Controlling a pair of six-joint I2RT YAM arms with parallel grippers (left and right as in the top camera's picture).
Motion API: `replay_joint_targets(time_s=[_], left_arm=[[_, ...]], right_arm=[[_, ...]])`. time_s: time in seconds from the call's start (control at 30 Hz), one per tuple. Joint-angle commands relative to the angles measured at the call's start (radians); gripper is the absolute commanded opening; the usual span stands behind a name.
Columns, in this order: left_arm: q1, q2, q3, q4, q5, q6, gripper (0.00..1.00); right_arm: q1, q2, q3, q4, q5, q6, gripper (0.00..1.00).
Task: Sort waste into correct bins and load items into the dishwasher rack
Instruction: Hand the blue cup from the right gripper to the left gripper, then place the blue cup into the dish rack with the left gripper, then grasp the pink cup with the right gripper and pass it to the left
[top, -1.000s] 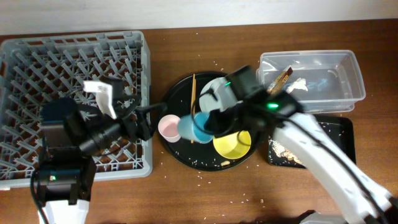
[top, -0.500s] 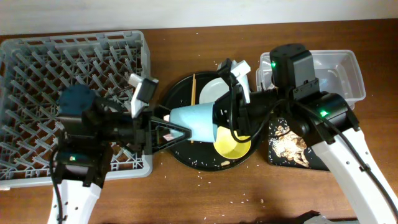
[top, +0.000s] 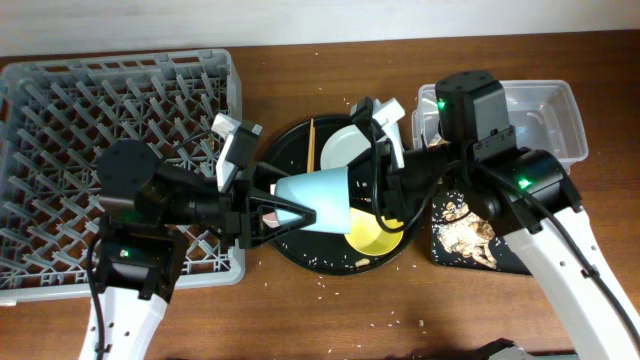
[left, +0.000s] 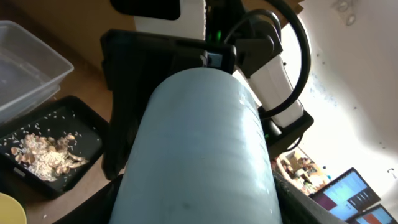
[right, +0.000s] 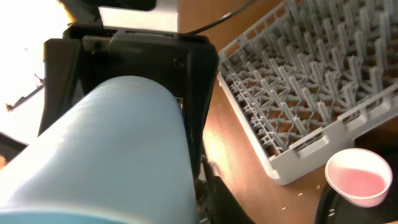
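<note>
Overhead: light-blue cup (top: 315, 200) hanging sideways between both arms, mid-worktop.
Right gripper (top: 372, 195) is clamping the cup's wide end above the round black tray (top: 300, 257). Left gripper (top: 283, 213) is straddling the narrow end, a finger on either side; whether they are pressing on it I cannot tell. Dishwasher rack (top: 60, 100) is sitting along the worktop's left edge.
</note>
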Motion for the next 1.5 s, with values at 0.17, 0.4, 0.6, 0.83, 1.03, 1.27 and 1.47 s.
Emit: replay_joint_targets(time_s=[0.17,0.4,0.6,0.83,1.03,1.27,1.47], left_arm=[[0.084,-0.014,0.017,-0.285,-0.312,0.23,0.24],[0.221,-0.113,0.174,-1.231,-1.634,0.27,0.23],[0.694,0.101,0.155,-1.27,-1.708,0.261,0.29],[0.903,0.489,0.155,-1.101,-1.361,0.296,0.3],[0.902,0.501,0.155,-1.098,-1.181,0.311,0.36],[0.928,0.501,0.155,-1.096,-1.115,0.311,0.62],[0.959,0.447,0.161,-1.118,-1.07,0.386,0.99]], right_arm=[[-0.217,-0.121,0.04,-0.029,0.272,0.155,0.85],[-0.218,-0.005,0.039,-0.356,0.508,0.143,0.86],[-0.218,0.054,0.039,-0.366,0.507,0.143,0.86],[-0.218,0.054,0.039,-0.379,0.508,0.143,0.86],[-0.218,0.054,0.039,-0.383,0.508,0.143,0.86],[-0.218,0.054,0.039,-0.389,0.508,0.143,0.87],[-0.218,0.054,0.039,-0.389,0.508,0.142,0.87]])
